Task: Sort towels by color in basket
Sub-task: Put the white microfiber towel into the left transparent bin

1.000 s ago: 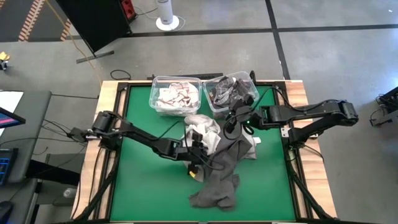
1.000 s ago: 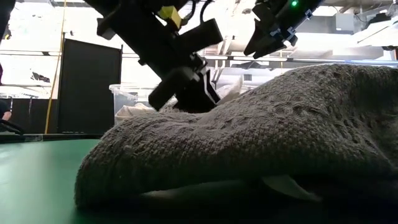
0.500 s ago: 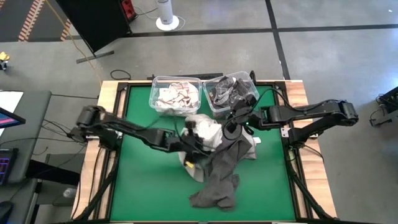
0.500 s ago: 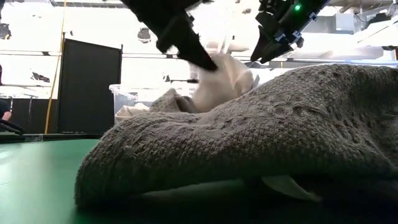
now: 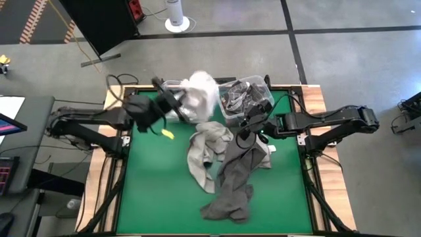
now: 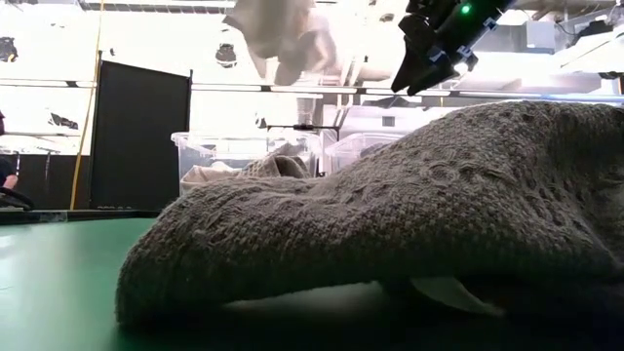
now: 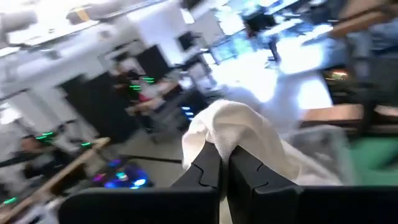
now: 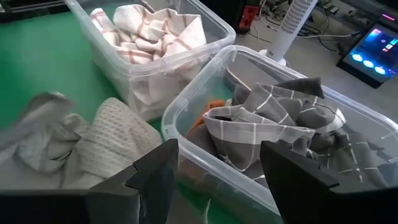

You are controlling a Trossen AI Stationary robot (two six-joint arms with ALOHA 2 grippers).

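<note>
A white towel (image 5: 199, 94) hangs high in the air over the left clear bin (image 8: 163, 73), with my left gripper (image 5: 177, 105) shut on it; the low view shows it at the top (image 6: 283, 29). A light grey towel (image 5: 202, 153) and a dark grey towel (image 5: 233, 184) lie crumpled on the green table. The left bin holds white and checked towels (image 8: 146, 34). The right bin (image 5: 247, 95) holds dark checked towels (image 8: 273, 121) and a bit of orange cloth (image 8: 214, 104). My right gripper (image 5: 247, 128) stands open above the pile, next to the right bin, with nothing in it. My left gripper pinches a bunched fold of the white towel (image 7: 227, 142) between its two shut fingers (image 7: 210, 171). How many layers it has cannot be told. The towel is lifted clear of the table and the pile, and its loose bulk drapes slack around the fingertips.
The two clear bins stand side by side at the table's far edge. The dark grey towel fills the foreground of the low view (image 6: 409, 214). Bare green mat (image 5: 151, 184) lies on the left and near sides.
My left gripper has shut on the white towel in the pile, then risen and swung toward the table's far left, over the left bin. The white towel has come up clear of the other towels, which stay on the table.
</note>
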